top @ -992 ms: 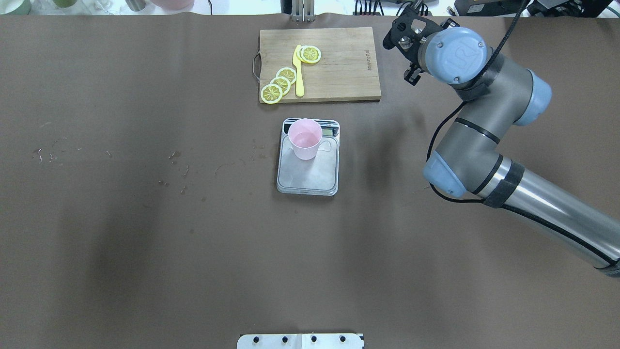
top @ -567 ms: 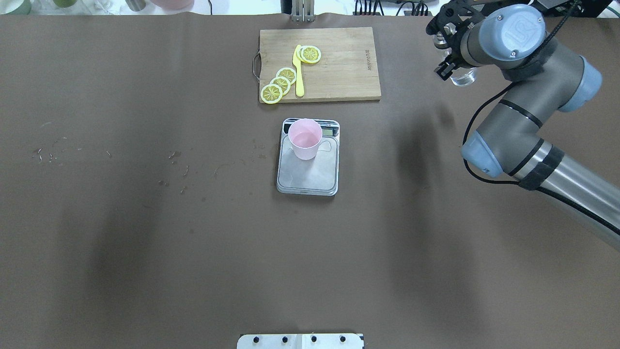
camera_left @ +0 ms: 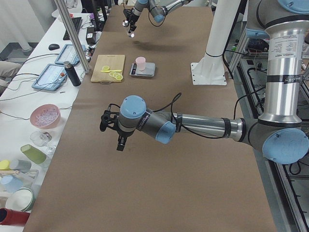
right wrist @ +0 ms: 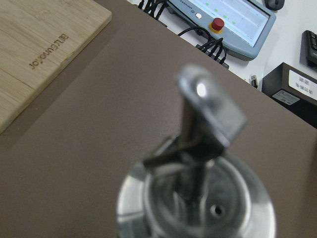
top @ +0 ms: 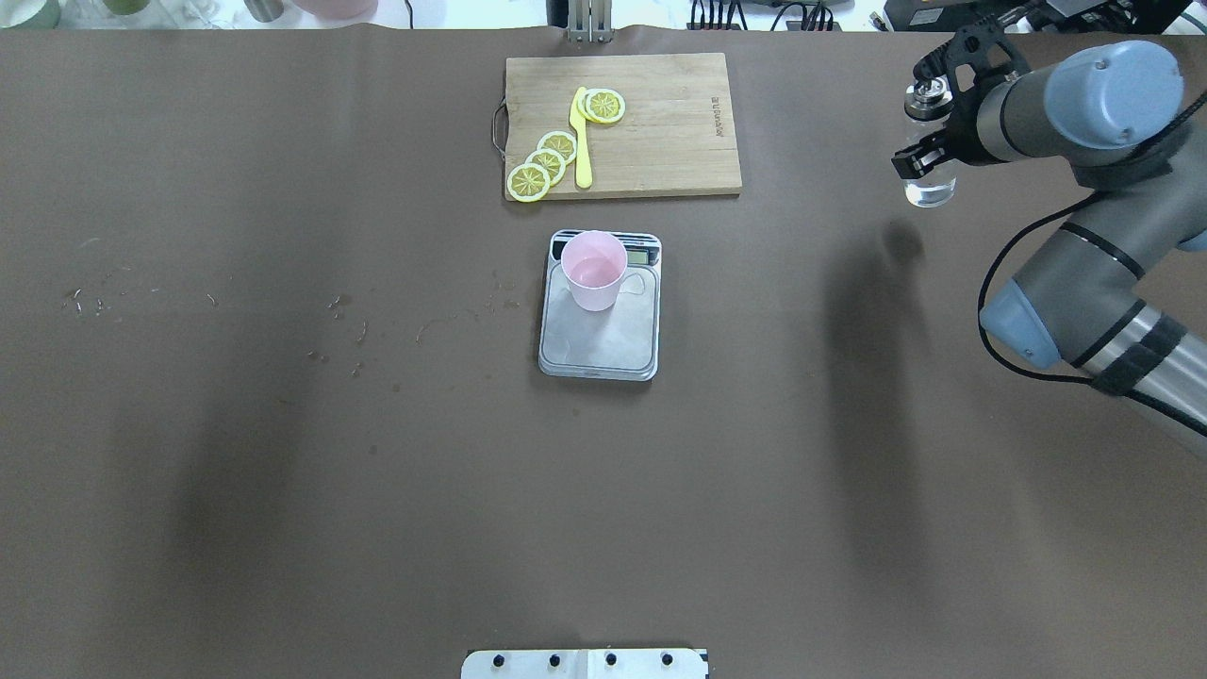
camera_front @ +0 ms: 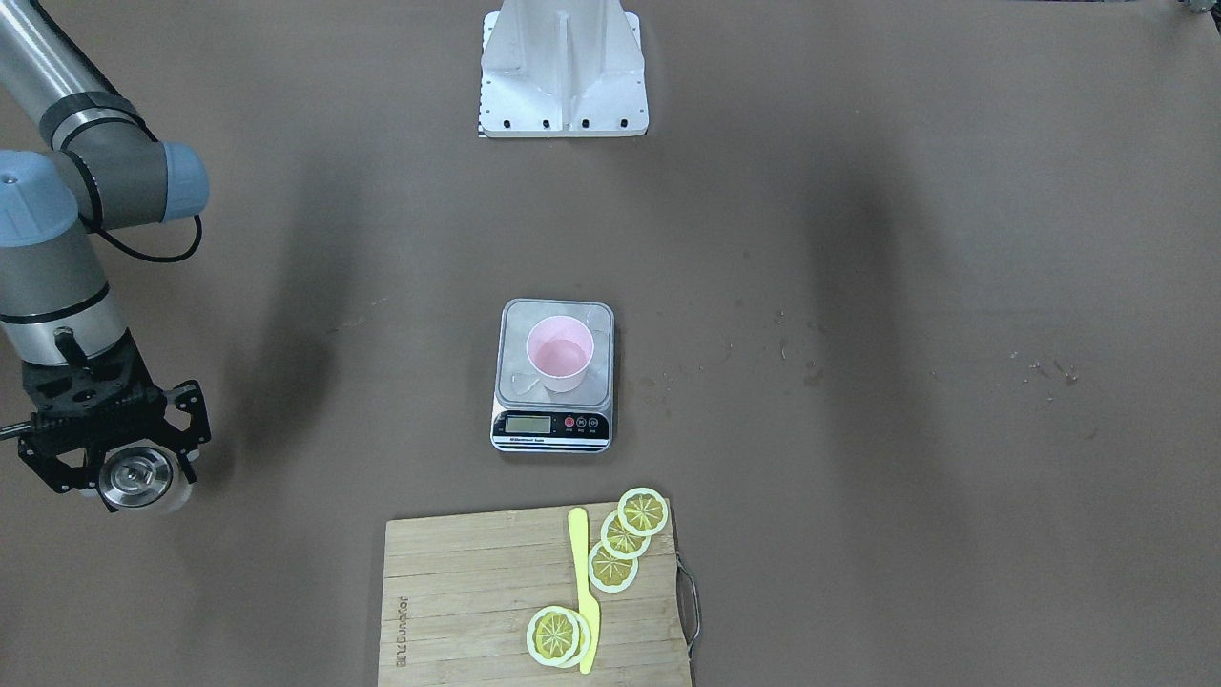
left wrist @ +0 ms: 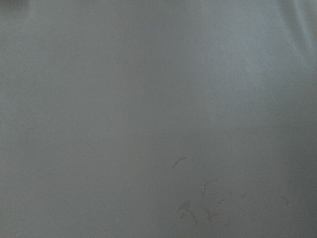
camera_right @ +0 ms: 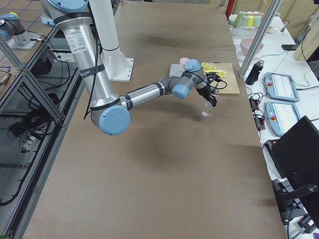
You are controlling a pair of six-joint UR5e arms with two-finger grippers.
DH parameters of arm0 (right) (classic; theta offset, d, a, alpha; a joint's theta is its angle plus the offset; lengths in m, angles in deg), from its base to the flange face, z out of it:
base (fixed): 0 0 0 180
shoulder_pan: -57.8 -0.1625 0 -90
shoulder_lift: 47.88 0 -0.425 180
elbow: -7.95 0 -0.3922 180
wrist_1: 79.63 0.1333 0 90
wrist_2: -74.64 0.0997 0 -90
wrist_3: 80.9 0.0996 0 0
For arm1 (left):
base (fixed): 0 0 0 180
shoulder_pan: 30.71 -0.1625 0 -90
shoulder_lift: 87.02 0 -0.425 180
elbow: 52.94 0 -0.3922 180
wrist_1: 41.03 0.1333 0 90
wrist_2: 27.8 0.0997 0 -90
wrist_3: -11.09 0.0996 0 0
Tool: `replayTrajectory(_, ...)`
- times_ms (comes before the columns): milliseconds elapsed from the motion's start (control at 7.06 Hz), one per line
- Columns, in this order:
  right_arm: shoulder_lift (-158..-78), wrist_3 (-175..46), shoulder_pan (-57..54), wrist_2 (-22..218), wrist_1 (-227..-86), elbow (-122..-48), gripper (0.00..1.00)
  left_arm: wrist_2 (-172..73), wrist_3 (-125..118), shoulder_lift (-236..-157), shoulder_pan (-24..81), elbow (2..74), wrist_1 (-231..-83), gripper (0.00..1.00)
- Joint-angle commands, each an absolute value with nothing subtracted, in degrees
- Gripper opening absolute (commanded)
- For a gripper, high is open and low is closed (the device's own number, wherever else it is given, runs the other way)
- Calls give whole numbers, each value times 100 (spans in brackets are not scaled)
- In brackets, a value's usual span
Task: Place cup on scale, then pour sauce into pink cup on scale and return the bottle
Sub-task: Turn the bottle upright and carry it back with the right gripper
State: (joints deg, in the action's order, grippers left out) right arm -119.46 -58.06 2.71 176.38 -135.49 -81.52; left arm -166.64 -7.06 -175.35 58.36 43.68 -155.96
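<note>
Right jaws grip upright bottle (camera_front: 139,480), little clear sauce (top: 929,195) inside; cup (top: 594,271) sits on scale (top: 598,339); left jaws empty, whether open or shut unreadable.

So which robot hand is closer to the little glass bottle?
The right one. The right gripper is shut around the glass bottle, near the right end of the table. The left gripper hangs over the left side, far from the bottle.

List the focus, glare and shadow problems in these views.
Right wrist view: the clear glass bottle with its shiny metal pourer cap fills the foreground out of focus, a glare spot on the spout; the wooden cutting board behind is sharp. Left wrist view: only hazy, low-contrast brown table covering. Overhead view: broad soft shadow bands cross it.
</note>
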Motion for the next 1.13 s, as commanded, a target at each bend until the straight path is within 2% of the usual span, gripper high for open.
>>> replayTrajectory(0,-12477,-5532,42,18141,-12834,-8371,0,-16667,-719,-17535,5841,4366,-15643,97)
replayTrajectory(283,-13029,-5208,41,18134,-12519,-8757,0,-16658,-728,-17543,5841,4374,-15695,97)
replayTrajectory(425,-13319,-5050,49,18126,-11681,-8628,0,-16658,-728,-17543,5841,4374,-15696,97)
replayTrajectory(992,-13498,-4952,84,17862,-11303,-8451,0,-16658,-728,-17543,5841,4392,-15696,97)
